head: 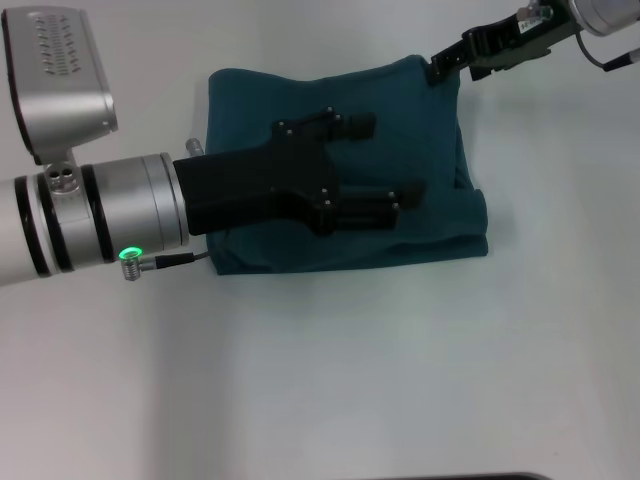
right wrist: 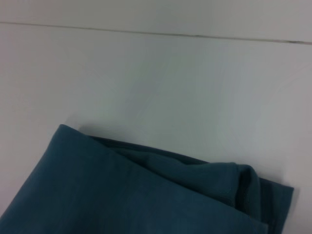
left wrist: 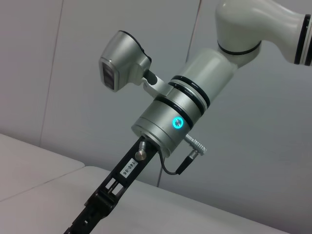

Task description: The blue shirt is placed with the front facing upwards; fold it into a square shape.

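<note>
Now the blue shirt (head: 440, 150) lies folded into a rough square on the white table (head: 400, 380). Over its middle hovers the left gripper (head: 385, 165), jaws spread and empty. The right gripper (head: 440, 66) sits at its far right corner; whether it grips, I cannot tell.

Even, diffuse light fills all three views, leaving the white table (head: 400, 380) bright but free of glare. Shadows are soft and thin, hugging the edge of the blue shirt (right wrist: 122, 195). The close wrist view of the cloth looks slightly soft.
</note>
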Tool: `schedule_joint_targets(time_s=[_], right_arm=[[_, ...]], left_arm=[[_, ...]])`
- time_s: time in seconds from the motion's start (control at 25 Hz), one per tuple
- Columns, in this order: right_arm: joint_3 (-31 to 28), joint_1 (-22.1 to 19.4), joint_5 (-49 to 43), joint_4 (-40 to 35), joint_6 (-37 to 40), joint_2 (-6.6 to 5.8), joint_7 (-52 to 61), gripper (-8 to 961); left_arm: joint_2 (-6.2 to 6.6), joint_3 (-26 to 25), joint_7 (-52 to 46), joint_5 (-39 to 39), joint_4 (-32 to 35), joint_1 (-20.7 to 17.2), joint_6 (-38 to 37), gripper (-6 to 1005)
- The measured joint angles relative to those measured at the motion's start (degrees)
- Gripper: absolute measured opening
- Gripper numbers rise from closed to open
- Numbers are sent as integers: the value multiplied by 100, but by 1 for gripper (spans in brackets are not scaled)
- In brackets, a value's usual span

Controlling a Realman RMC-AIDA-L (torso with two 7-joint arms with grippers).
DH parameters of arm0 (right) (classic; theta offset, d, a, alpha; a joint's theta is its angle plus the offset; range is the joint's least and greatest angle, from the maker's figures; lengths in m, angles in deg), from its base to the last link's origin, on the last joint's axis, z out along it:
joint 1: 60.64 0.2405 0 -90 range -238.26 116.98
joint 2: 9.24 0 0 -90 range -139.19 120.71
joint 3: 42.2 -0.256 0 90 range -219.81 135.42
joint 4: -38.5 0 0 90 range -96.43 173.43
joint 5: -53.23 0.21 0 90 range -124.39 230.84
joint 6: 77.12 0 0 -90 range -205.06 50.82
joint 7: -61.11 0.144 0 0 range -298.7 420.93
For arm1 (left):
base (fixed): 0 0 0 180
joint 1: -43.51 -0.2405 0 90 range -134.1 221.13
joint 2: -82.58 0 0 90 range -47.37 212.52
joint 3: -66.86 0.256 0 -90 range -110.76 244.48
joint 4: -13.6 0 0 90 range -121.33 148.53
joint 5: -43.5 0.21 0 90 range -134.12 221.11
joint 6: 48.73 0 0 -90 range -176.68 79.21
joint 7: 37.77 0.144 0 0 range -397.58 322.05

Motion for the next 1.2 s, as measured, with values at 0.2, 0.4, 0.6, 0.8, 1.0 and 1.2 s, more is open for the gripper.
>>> schedule_joint_targets(time_s=[0.2, 0.4, 0.6, 0.8, 1.0, 1.2], right_arm=[[-18, -98, 2, 84, -217, -27, 23, 725], [-4, -62, 24, 312, -446, 56, -20, 724], [77, 66, -5, 673, -771, 157, -64, 724], [127, 124, 33, 854, -1033, 256, -121, 721], [142, 159, 33, 830, -1046, 310, -318, 715], [131, 89, 47, 656, -1052, 332, -454, 540]], left_arm=[[0, 0, 76, 3, 32, 0, 0, 951], [-3, 12, 92, 4, 50, 3, -4, 951], [0, 17, 141, 4, 53, -10, -63, 951], [0, 17, 191, 4, 70, -31, -71, 951], [0, 18, 221, 3, 79, -35, -142, 950], [8, 17, 227, 3, 108, -35, -197, 950]])
